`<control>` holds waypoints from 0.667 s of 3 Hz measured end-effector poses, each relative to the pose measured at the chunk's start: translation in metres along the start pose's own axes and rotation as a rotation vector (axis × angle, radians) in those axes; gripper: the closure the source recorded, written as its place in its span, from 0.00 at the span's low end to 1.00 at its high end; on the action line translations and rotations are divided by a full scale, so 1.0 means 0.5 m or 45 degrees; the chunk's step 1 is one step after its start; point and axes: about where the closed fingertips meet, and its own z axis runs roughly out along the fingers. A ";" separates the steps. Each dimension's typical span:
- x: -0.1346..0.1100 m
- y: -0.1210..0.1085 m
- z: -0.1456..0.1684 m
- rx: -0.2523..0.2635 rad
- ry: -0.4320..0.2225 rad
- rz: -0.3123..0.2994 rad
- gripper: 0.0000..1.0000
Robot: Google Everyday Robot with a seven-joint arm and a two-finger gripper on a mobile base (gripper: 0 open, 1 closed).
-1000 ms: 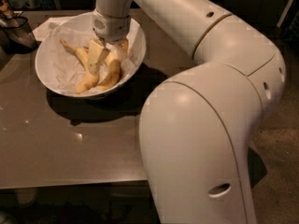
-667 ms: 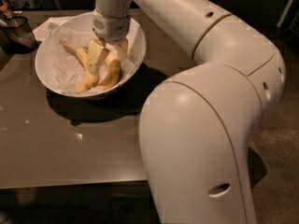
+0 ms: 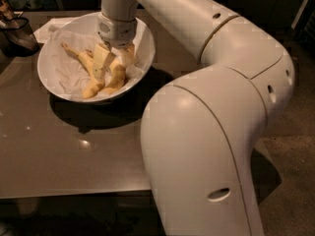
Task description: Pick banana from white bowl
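The white bowl [image 3: 53,80], lined with crumpled white paper, stands on the far left part of the brown table [image 3: 69,151]. Two bananas lie in it. The plumper, curved banana [image 3: 117,78] is in the middle right of the bowl. A slimmer banana [image 3: 82,62] with a long thin stem lies to its left. My gripper [image 3: 114,63] reaches straight down into the bowl and sits right at the plump banana, covering its upper end.
A small dark mesh basket [image 3: 17,33] stands at the table's far left edge. A white paper [image 3: 49,27] lies behind the bowl. My arm's large white body [image 3: 211,132] fills the right side, over the table's front right corner.
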 end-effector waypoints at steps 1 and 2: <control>0.000 -0.004 0.006 -0.011 0.010 0.009 0.37; 0.000 -0.007 0.012 -0.018 0.020 0.019 0.37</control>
